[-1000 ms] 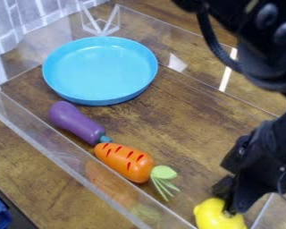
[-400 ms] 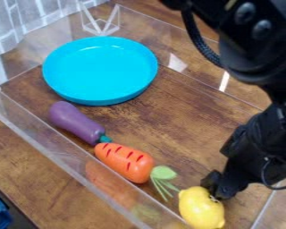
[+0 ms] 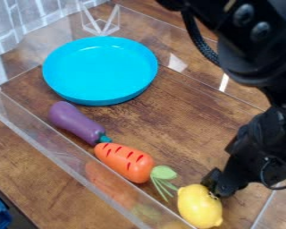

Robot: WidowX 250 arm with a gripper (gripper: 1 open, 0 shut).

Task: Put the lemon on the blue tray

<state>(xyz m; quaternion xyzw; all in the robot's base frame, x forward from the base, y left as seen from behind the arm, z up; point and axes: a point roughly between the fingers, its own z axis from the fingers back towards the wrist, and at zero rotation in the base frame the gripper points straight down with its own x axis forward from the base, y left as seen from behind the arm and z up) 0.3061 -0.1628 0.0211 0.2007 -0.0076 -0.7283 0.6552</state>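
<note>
The lemon lies in the near right corner of a clear-walled enclosure on the wooden table, with the robot's claw drawn nearly closed against its upper right side, gripping nothing. The blue tray sits well apart at the far left. The risks, by the look of it: the glossy, rounded fruit could squirt out as the claw closes, the clear wall could block a finger, or the carry could clip the carrot and aubergine lying between.
</note>
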